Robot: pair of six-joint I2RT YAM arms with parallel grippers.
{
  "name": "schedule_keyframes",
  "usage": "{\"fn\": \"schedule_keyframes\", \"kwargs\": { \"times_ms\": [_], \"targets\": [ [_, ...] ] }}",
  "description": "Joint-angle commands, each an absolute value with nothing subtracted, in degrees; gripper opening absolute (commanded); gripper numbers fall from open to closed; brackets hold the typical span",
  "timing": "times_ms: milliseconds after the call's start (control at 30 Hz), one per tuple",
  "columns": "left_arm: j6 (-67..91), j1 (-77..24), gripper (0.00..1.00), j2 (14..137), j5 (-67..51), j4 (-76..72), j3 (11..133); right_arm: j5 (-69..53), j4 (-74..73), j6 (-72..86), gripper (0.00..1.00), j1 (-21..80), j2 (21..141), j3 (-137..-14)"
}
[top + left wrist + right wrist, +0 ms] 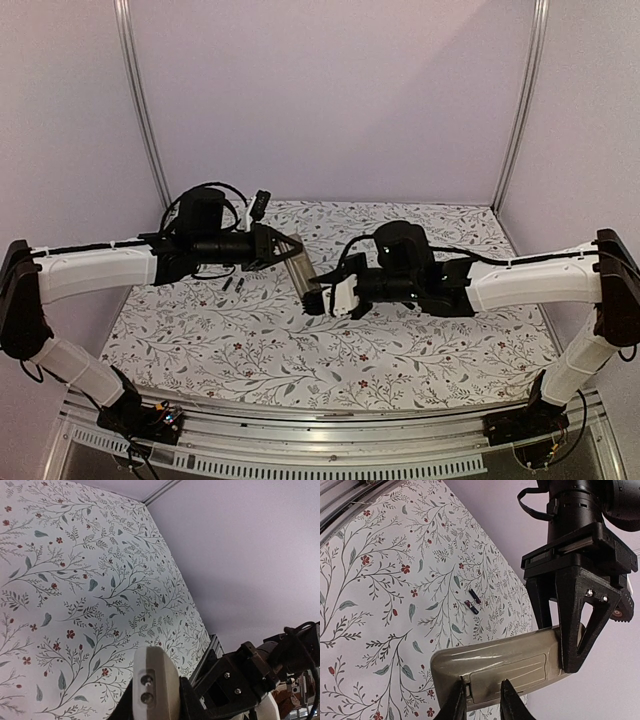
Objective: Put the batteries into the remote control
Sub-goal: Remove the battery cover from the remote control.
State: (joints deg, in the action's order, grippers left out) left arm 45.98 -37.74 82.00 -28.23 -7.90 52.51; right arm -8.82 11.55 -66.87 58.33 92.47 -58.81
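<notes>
Remote control point(510, 662), a slim rectangular plastic body, is held in the air above the middle of the tabletop, its tan-grey back with the outline of the battery cover turned toward the right wrist camera. The black left pincer point(288, 248) pinches one end of it across its thickness. The right pincer point(481, 700) is spread, its two fingertips at the long near edge by the cover; whether they touch it I cannot tell. Two tiny near-black cylindrical batteries point(474, 596) lie close together on the white floral-patterned tabletop point(380, 595), well apart from the remote control, on the left arm's side
</notes>
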Motion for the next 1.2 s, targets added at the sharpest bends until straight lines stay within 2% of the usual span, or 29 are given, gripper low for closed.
{"fn": "schedule_keyframes", "kwargs": {
  "times_ms": [0, 633, 1000, 1167],
  "targets": [
    [47.3, -38.4, 0.0, 83.1, -33.5, -7.6, 52.3, -4.8, 18.2, -66.1, 0.22, 58.3, 90.7, -58.6],
    [46.2, -37.5, 0.0, 83.1, -30.5, -5.2, 52.0, -7.4, 17.2, -63.5, 0.23, 58.3, 88.0, -57.1],
    [47.8, -36.1, 0.0, 85.6, -29.4, -9.3, 51.0, -9.3, 15.3, -59.8, 0.26, 58.3, 90.6, -56.0],
    [51.1, -34.9, 0.0, 89.4, -33.4, -14.5, 49.4, -7.5, 15.3, -58.6, 0.26, 58.0, 93.5, -55.8]
  ]
}}
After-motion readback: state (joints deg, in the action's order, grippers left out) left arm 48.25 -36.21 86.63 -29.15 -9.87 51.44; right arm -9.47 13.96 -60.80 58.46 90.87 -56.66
